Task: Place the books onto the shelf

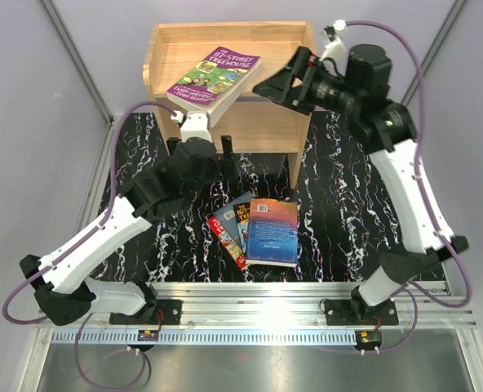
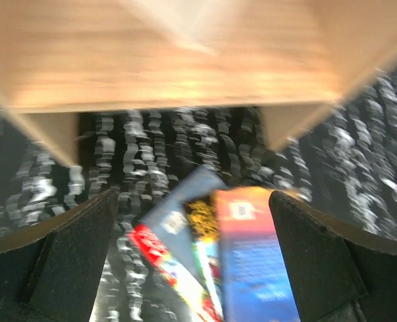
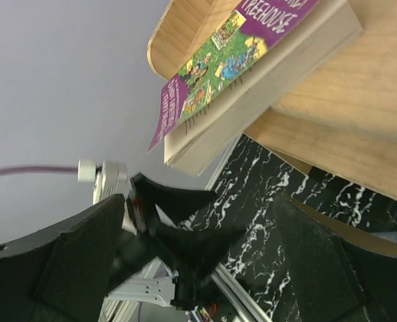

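Books: a purple book (image 1: 214, 75) lies face up on top of the shelf (image 1: 176, 49), turned askew, with one corner hanging out past the front edge. The rest sit in a fanned pile on the table (image 1: 347, 188) in front of the shelf. A blue-orange book (image 1: 272, 231) is uppermost, back cover up, with a blue book (image 1: 229, 212), a yellow-black book (image 1: 243, 215) and a red book (image 1: 228, 235) sticking out from under its left side. The shelf is light wood with a raised rim and stands at the far end of the black marbled table.

Your left gripper (image 2: 192, 201) is spread wide with nothing in it. The arm is stretched forward and raised, just in front of the shelf, and its wrist view is blurred. Your right gripper (image 3: 198, 201) is also spread wide and empty. That arm is raised high and bent at the elbow, and the gripper points left at the purple book, close beside it but not touching.
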Motion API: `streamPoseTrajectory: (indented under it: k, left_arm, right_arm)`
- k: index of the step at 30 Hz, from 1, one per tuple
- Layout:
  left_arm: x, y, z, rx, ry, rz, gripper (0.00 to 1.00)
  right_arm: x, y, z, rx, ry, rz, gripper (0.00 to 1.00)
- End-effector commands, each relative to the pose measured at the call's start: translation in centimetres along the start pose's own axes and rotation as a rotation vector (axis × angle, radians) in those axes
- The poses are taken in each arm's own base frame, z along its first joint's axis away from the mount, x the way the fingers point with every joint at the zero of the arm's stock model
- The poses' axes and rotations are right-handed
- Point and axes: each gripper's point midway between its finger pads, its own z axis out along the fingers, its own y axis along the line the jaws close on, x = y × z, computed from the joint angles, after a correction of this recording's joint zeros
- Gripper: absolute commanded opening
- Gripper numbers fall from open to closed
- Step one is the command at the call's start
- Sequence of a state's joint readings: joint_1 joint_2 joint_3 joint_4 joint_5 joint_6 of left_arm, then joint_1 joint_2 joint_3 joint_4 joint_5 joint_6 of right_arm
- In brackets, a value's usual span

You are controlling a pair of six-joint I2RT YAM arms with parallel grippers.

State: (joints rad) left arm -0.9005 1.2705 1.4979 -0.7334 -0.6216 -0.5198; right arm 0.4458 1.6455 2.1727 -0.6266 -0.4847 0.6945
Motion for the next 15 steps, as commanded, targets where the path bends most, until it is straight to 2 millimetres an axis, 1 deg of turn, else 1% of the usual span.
streamPoseTrajectory:
  k: [1, 2, 3, 4, 5, 7, 8, 9, 10, 11, 12, 13, 14, 15]
  left_arm:
    - [-2.0, 3.6, -1.3, -0.038, -0.051, -0.013, 0.99]
    - [-2.3, 4.3, -1.8, -0.041, -0.067, -0.023, 0.99]
    - [-2.9, 5.0, -1.9, -0.053, -0.088, -0.031, 0.99]
    - [-3.2, 5.5, -2.0, -0.06, -0.102, -0.035, 0.97]
    - [-3.7, 5.9, -2.3, -0.061, -0.12, -0.035, 0.95]
    - [-5.0, 6.7, -2.3, -0.076, -0.152, -0.051, 0.9]
    - [-5.4, 6.9, -2.1, -0.087, -0.158, -0.049, 0.84]
    - [-6.5, 7.4, -2.2, -0.102, -0.179, -0.053, 0.82]
    - [-6.9, 7.5, -1.9, -0.11, -0.181, -0.053, 0.79]
    - [-7.0, 7.5, -1.2, -0.123, -0.174, -0.037, 0.75]
    - [-8.2, 7.4, -1.3, -0.126, -0.194, -0.044, 0.74]
    - [-8.6, 7.4, -0.9, -0.131, -0.194, -0.04, 0.72]
    - [-8.5, 7.1, 0.1, -0.142, -0.18, -0.028, 0.71]
    - [-8.8, 7.0, 0.5, -0.142, -0.179, -0.029, 0.71]
  right_arm:
    - [-0.6, 2.5, -6.6, 0.024, -0.097, -0.104, 1.0]
    - [-0.5, 2.2, -7.1, 0.041, -0.115, -0.111, 1.0]
    - [0.6, 0.9, -7.2, 0.072, -0.096, -0.097, 1.0]
    - [1.0, 0.7, -7.6, 0.083, -0.098, -0.093, 1.0]
    - [2.0, 0.4, -8.6, 0.089, -0.102, -0.078, 1.0]
    - [3.0, 0.0, -9.3, 0.088, -0.107, -0.061, 1.0]
    - [4.0, -0.4, -10.0, 0.084, -0.108, -0.053, 1.0]
    - [4.5, -0.6, -10.3, 0.088, -0.105, -0.035, 1.0]
    - [4.8, -0.4, -11.2, 0.085, -0.117, -0.037, 1.0]
    - [5.8, -1.4, -11.1, 0.106, -0.099, -0.022, 1.0]
    - [6.2, -1.6, -11.4, 0.113, -0.095, -0.018, 1.0]
    - [6.4, -1.6, -12.0, 0.119, -0.105, -0.019, 1.0]
    - [7.0, -2.2, -12.2, 0.139, -0.092, -0.012, 1.0]
    - [7.2, -2.3, -12.4, 0.147, -0.091, -0.014, 1.0]
